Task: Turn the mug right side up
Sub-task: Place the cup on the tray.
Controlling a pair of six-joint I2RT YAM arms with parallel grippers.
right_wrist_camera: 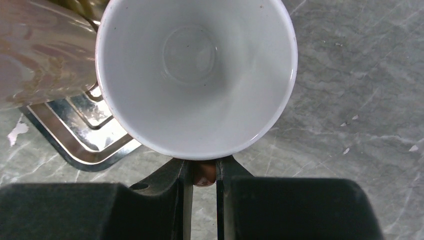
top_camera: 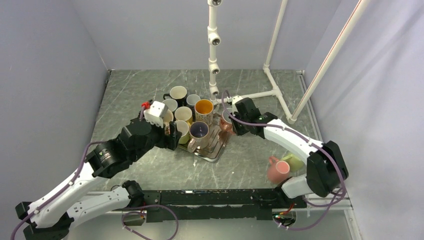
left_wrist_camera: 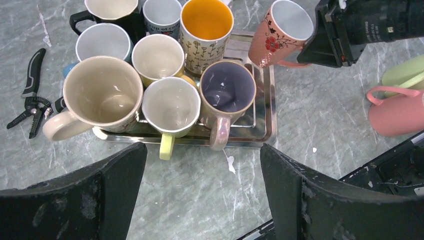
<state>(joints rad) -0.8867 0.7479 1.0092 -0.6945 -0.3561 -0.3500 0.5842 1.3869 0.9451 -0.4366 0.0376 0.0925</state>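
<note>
A pink mug with red flowers and a white inside (left_wrist_camera: pixel 280 32) hangs mouth-up and a little tilted over the far right corner of the metal tray (left_wrist_camera: pixel 265 120). My right gripper (right_wrist_camera: pixel 204 172) is shut on its handle, which shows as a brown-pink strip between the fingers below the mug's white rim (right_wrist_camera: pixel 197 75). From above, this mug (top_camera: pixel 226 121) sits beside the right gripper (top_camera: pixel 233 119). My left gripper (left_wrist_camera: pixel 202 150) stands open over bare table in front of the tray, holding nothing. Whether the mug's base touches the tray is hidden.
Several upright mugs fill the tray, an orange-lined one (left_wrist_camera: pixel 206 20) at the back. A pink mug (top_camera: pixel 278 170) and a green one (top_camera: pixel 295 161) lie at the right near the right arm's base. Pliers (left_wrist_camera: pixel 32 95) lie left of the tray. A white pipe frame (top_camera: pixel 214 45) stands behind.
</note>
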